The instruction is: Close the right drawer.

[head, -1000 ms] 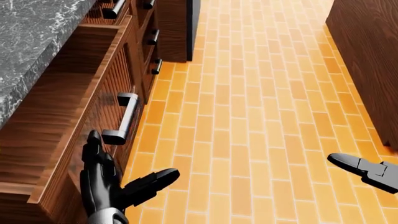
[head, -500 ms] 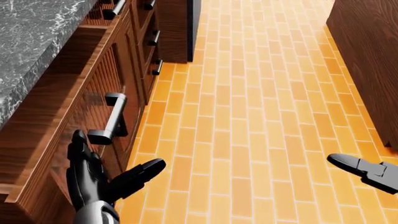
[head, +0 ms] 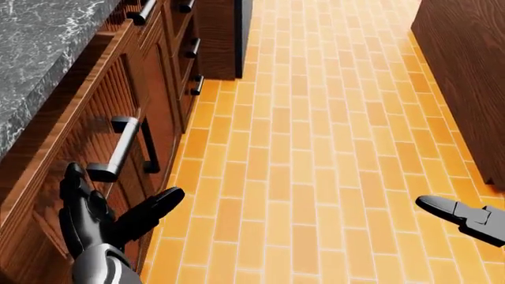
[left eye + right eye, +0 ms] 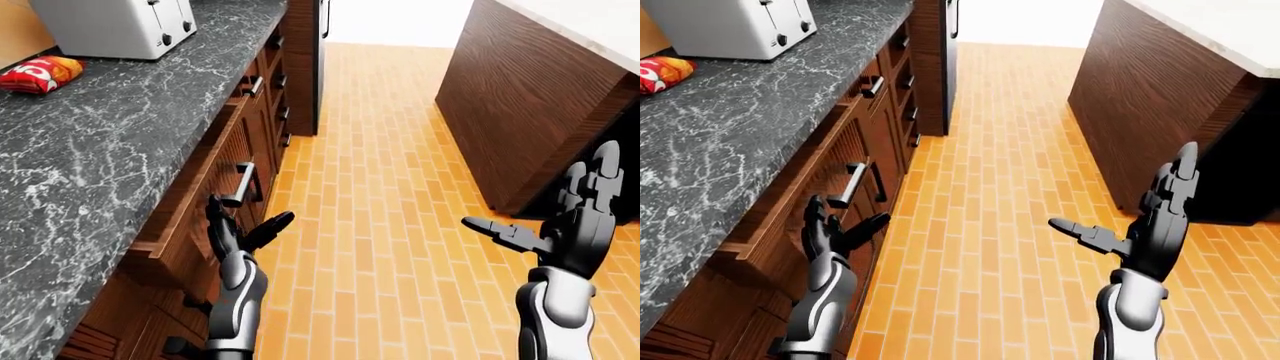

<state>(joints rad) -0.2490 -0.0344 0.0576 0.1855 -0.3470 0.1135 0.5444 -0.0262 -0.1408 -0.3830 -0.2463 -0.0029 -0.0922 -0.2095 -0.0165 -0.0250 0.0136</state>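
The right drawer (image 4: 205,202) has a ribbed wooden face and stands slightly out from the cabinet row under the granite counter. Its dark bar handle (image 3: 118,148) shows near the left edge of the head view. My left hand (image 3: 106,216) is open just below that handle, fingers flat against the drawer face and thumb spread toward the floor. My right hand (image 4: 560,221) is raised and open at the right of the left-eye view, away from the cabinets and holding nothing.
A toaster (image 4: 115,26) and a red snack bag (image 4: 38,73) sit on the granite counter (image 4: 110,150). Further drawers with dark handles (image 4: 253,86) run toward a tall dark panel (image 4: 305,60). A wooden island (image 4: 540,97) bounds the orange brick floor (image 4: 380,225) on the right.
The drawer has slid in toward the cabinet, leftward in the head view, and my left hand followed it against its face. The right hand has not moved.
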